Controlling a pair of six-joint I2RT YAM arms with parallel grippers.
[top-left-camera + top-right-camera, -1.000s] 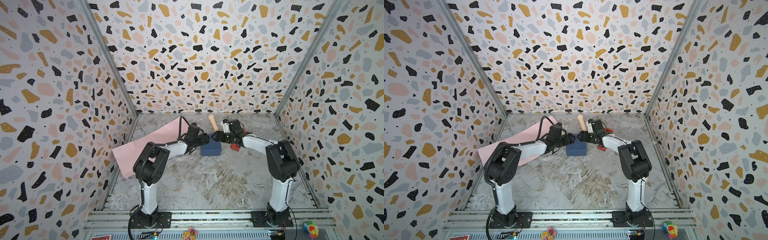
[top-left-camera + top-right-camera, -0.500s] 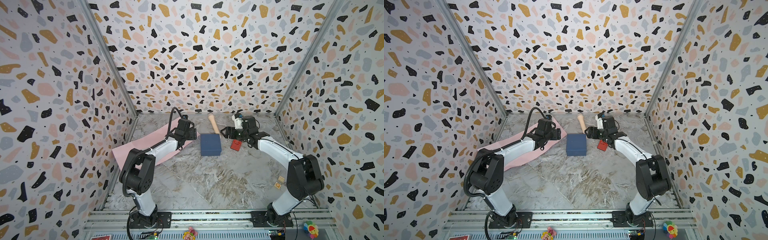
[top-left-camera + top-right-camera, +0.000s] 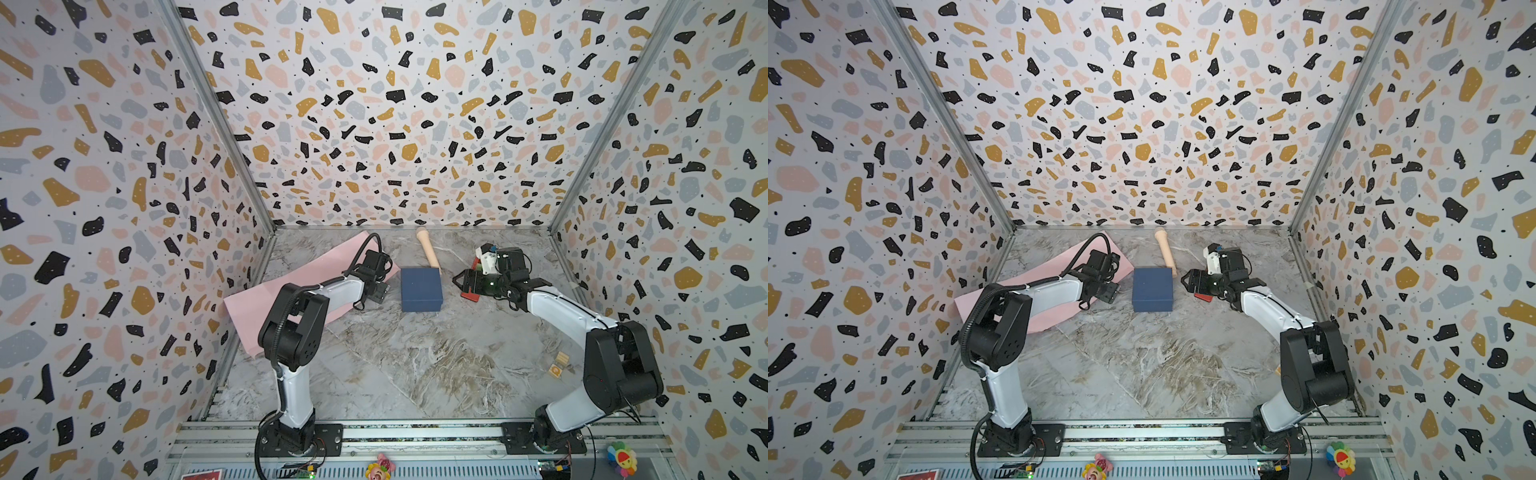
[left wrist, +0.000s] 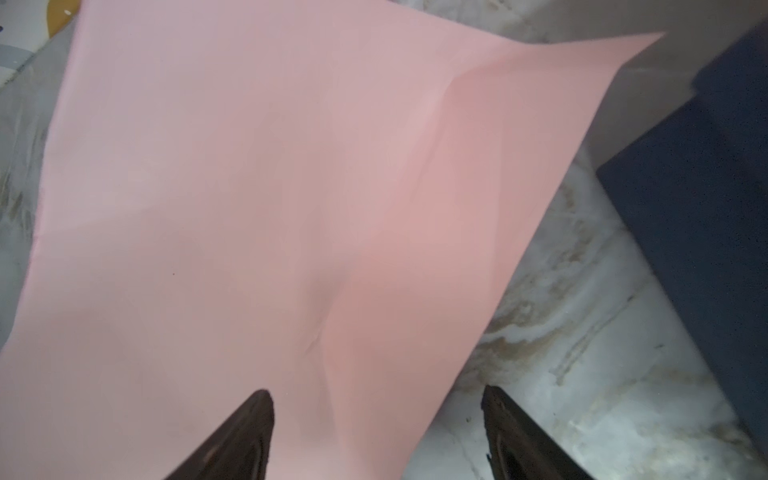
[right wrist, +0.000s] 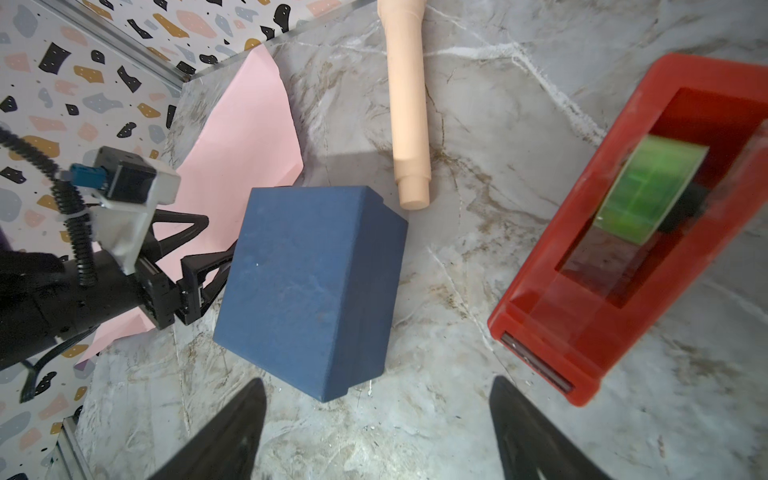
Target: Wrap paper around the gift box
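Where everything rests, counter [image 3: 415,365]: grey marbled surface.
Paper [image 3: 291,278]: pink face up, lying diagonally from the left edge toward the far edge; one corner just beside the gift box, not touching.
Gift box [image 3: 420,289]: flat on the counter, toward the far edge, between both end effectors.
Left end effector [image 4: 375,392]: jaws spread wide, gripping nothing, over the paper's edge.
Right end effector [image 5: 378,380]: jaws spread wide, gripping nothing, pointing at the box.
Tape dispenser [image 5: 582,332]: red, right of the box.
Toy microphone [image 3: 428,249]: beige, one end just beside the box's far side.
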